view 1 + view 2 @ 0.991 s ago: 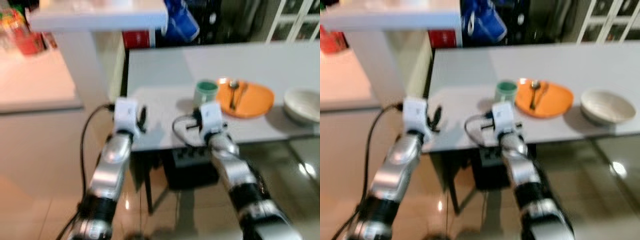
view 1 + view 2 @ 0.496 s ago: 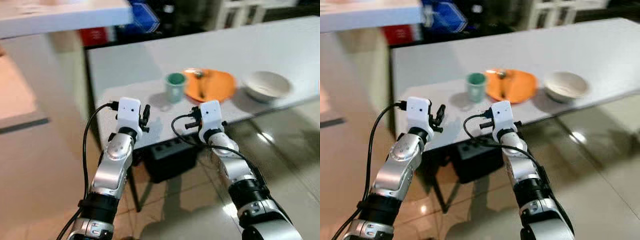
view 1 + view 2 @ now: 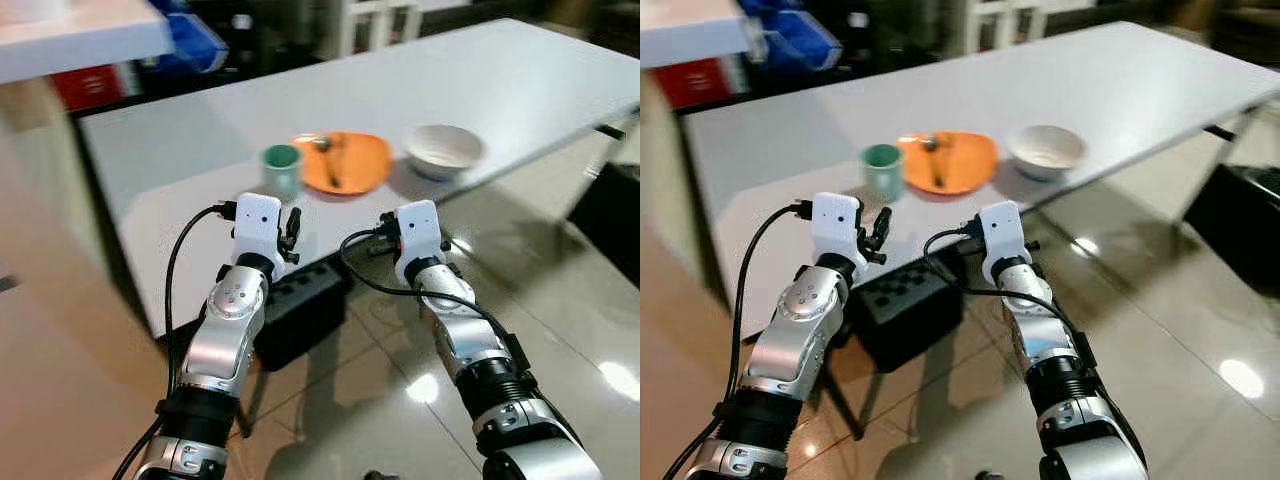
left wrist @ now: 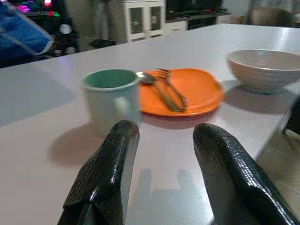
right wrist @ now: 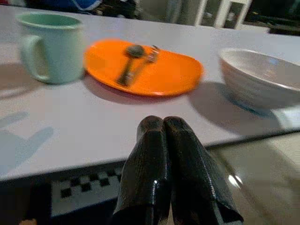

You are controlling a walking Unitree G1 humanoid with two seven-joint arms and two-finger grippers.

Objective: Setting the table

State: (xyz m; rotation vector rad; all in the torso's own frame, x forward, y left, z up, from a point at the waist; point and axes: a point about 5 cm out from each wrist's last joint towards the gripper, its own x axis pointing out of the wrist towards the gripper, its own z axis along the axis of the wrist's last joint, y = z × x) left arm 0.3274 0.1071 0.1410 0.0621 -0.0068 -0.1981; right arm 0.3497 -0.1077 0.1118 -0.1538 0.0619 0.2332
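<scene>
Left wrist view: left gripper (image 4: 161, 154) spread apart and empty, aimed across the near edge of the white table (image 4: 42, 136) at the green mug (image 4: 108, 100). Right wrist view: right gripper (image 5: 163, 129) pressed fully together, nothing held, hovering just short of the table's near edge.

On the table, left to right: green mug, then orange plate (image 3: 355, 165) just beside it, then white bowl (image 3: 442, 150) near the plate but apart from it. Lying together on the plate: a spoon (image 5: 129, 61) and a fork (image 4: 172, 89), handles toward the near side. Under the table, a black box (image 3: 902, 305) on glossy tiles.

Neither gripper touching any dish; both held low at about tabletop height.

Likely risks: knocking the mug into the plate when reaching for it, given how close they sit. Clipping the table edge with the low right arm on any forward push. Sliding cutlery off the plate if lifted or tilted carelessly. Bowl close to the near edge, so easy to nudge off.
</scene>
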